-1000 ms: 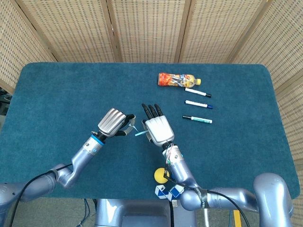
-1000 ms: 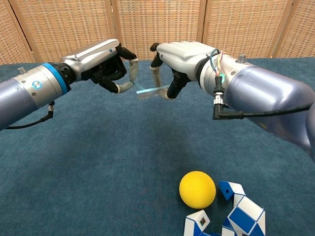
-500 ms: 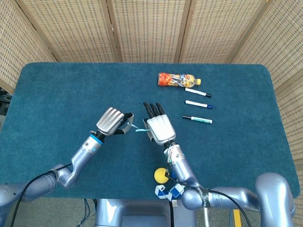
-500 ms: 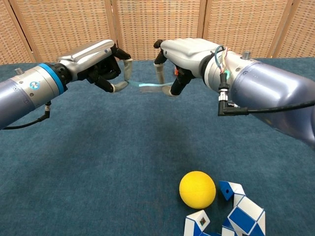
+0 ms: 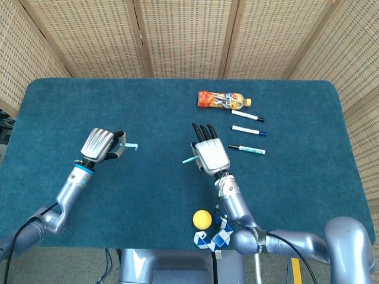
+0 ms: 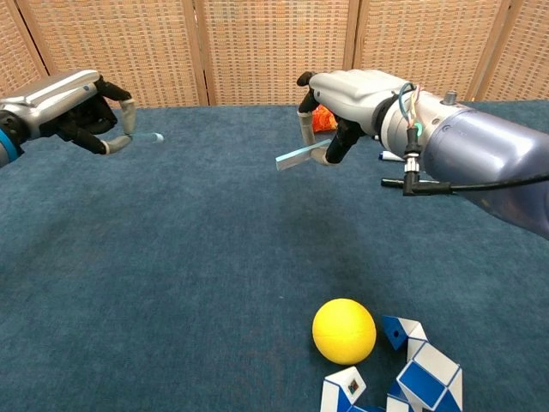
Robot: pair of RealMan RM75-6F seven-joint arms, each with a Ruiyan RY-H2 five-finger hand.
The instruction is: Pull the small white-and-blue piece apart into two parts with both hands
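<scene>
The white-and-blue piece is in two parts. My left hand [image 5: 100, 144] [image 6: 79, 112] is raised at the left and pinches a small light-blue part [image 5: 131, 145] [image 6: 155, 137] between thumb and finger. My right hand [image 5: 210, 155] [image 6: 352, 99] is near the middle and holds the longer thin white-and-blue strip [image 5: 189, 160] [image 6: 297, 156], which sticks out toward the left. The two hands are wide apart above the blue tabletop [image 5: 148, 112].
A yellow ball [image 5: 202, 219] [image 6: 344, 330] and a blue-and-white folding puzzle [image 5: 214, 237] [image 6: 412, 373] lie near the front edge. At the back right are an orange bottle [image 5: 224, 99] and three markers [image 5: 247, 131]. Wicker screens stand behind the table.
The piece has come apart. My left hand has swung far left with the small blue part; my right hand has shifted slightly right with the strip.
</scene>
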